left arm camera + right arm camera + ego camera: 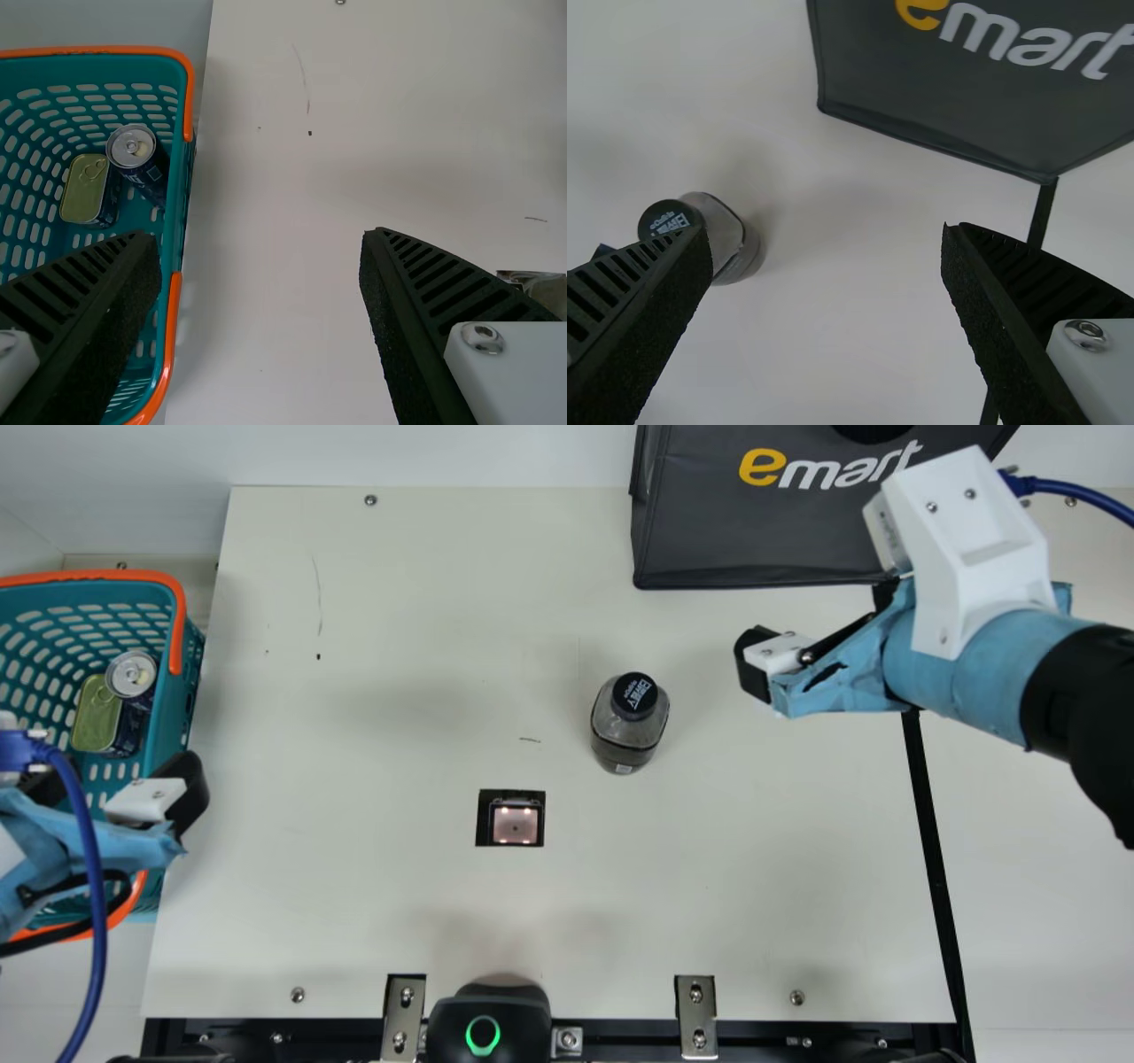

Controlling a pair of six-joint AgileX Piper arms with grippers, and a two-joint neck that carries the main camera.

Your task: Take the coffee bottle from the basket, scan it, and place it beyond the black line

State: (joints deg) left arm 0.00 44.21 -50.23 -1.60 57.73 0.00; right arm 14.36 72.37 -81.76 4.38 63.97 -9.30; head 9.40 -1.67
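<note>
Main view: we locate the coffee bottle (pixel 627 726) upright, right of centre, near the scanner window (pixel 516 824). This spot probably serves a handover, within reach of the right gripper (pixel 819 629) and short of the black line (pixel 935 841) at right. The left gripper (pixel 120 786) overlaps the basket (pixel 124 576) at left.

Left wrist view: we read its fingers as wide apart and empty, presumably parked clear.

Right wrist view: we find the bottle at left, partly behind one finger; the fingers stand wide, empty, likely to admit its body.

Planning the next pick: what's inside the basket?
Inside the basket: a can and a flat tin. The left gripper covers part of its near end, so I can't tell what's under it.
</note>
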